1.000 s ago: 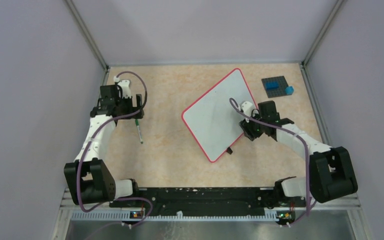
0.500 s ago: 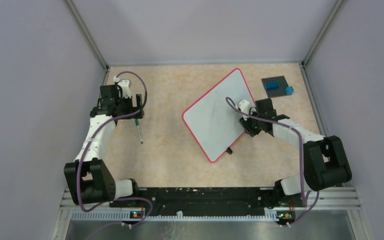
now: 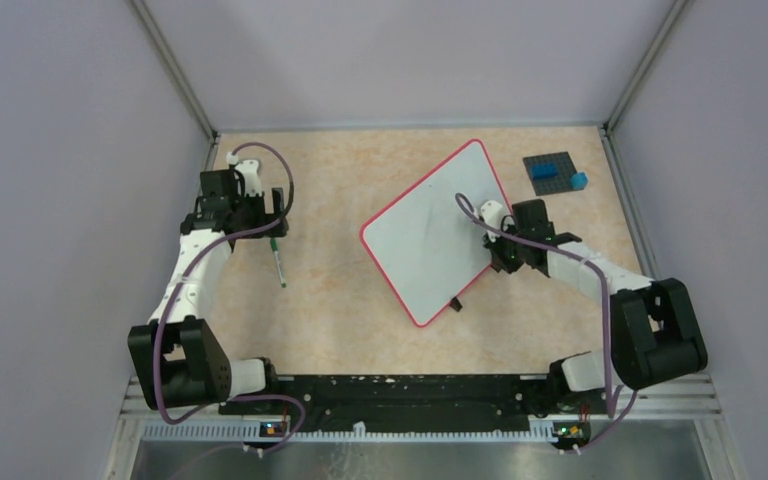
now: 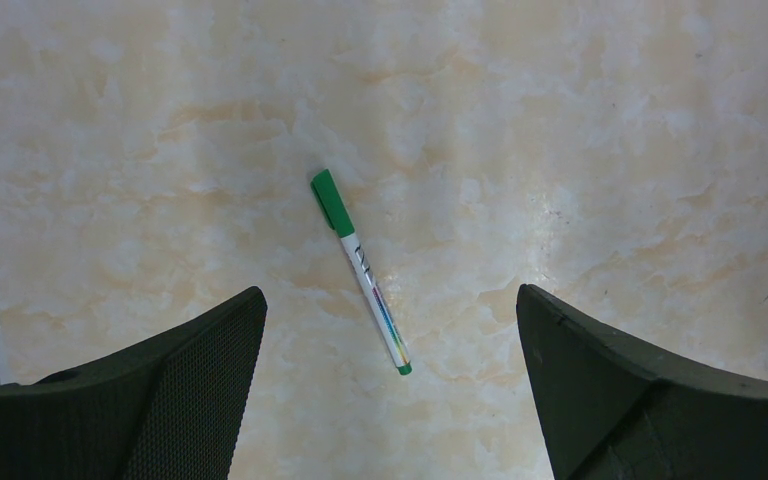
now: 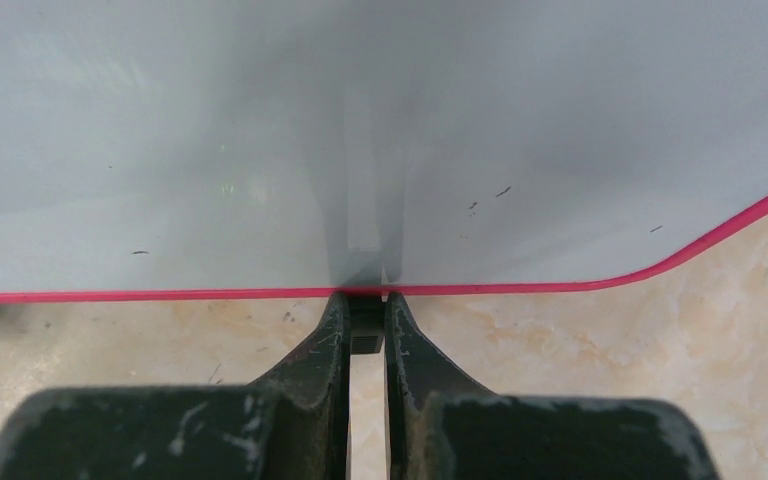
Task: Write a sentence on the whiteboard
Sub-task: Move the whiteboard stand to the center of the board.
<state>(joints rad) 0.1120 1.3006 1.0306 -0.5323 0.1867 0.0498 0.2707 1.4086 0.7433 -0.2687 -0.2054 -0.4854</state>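
The whiteboard (image 3: 430,230) lies tilted on the table, glossy white with a red-pink frame (image 5: 160,296). My right gripper (image 3: 501,262) is at its right edge, shut on a small black clip foot (image 5: 365,326) of the whiteboard; in the right wrist view the gripper (image 5: 365,300) has its tips against the frame. A green-capped white marker (image 3: 279,266) lies on the table at the left. My left gripper (image 3: 265,226) hangs over it, open wide, and the marker (image 4: 360,270) lies between and ahead of the open gripper (image 4: 390,292), untouched.
A dark studded plate (image 3: 552,168) with blue bricks (image 3: 578,180) sits at the back right. A second black clip foot (image 3: 455,303) sticks out at the board's near corner. Grey walls close the table on three sides.
My right gripper has shut on the clip foot at the board's edge, and the board has shifted slightly left. The left arm and the marker have not moved.
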